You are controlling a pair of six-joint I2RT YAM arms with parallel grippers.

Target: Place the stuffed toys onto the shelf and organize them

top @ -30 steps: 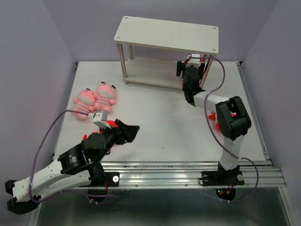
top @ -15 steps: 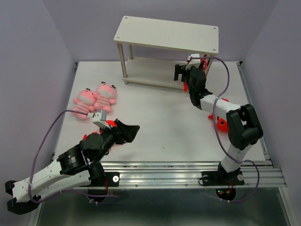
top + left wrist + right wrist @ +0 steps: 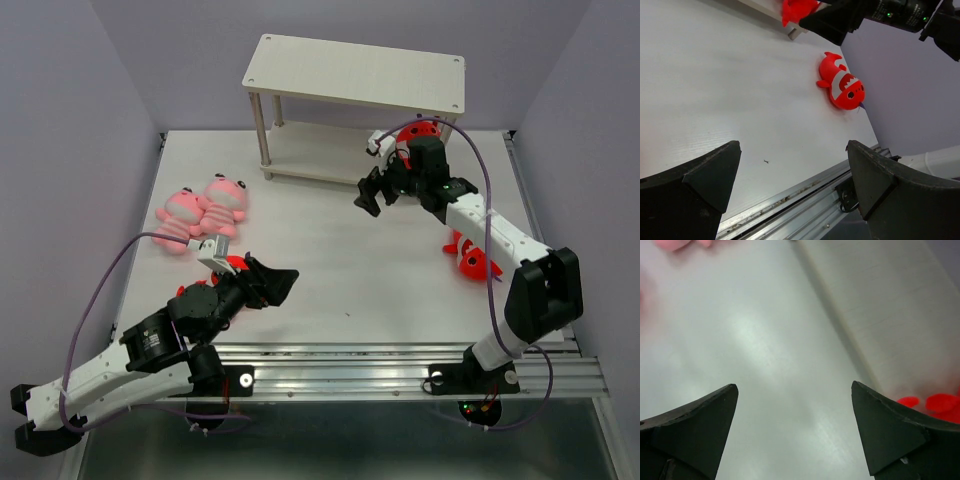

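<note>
The shelf [image 3: 355, 72] stands at the back of the table. One red toy [image 3: 421, 131] lies on the right end of its lower board and also shows in the left wrist view [image 3: 797, 9] and the right wrist view [image 3: 940, 405]. My right gripper [image 3: 368, 191] is open and empty, in front of the shelf and left of that toy. A second red toy [image 3: 470, 258] lies on the table at the right, also in the left wrist view [image 3: 842, 85]. Two pink toys [image 3: 205, 208] lie side by side at the left. My left gripper [image 3: 272, 282] is open and empty, high over the near table. A patch of red [image 3: 235, 263] shows beside its wrist.
The metal rail [image 3: 380, 365] runs along the table's near edge. Purple walls close in the left, right and back. The right arm's elbow [image 3: 545, 290] hangs over the near right corner, with its cable looping above the right-hand red toy.
My right gripper has drawn back out of the shelf's lower tier, leftward and toward the near side, leaving the red toy there. The left arm has not moved.
</note>
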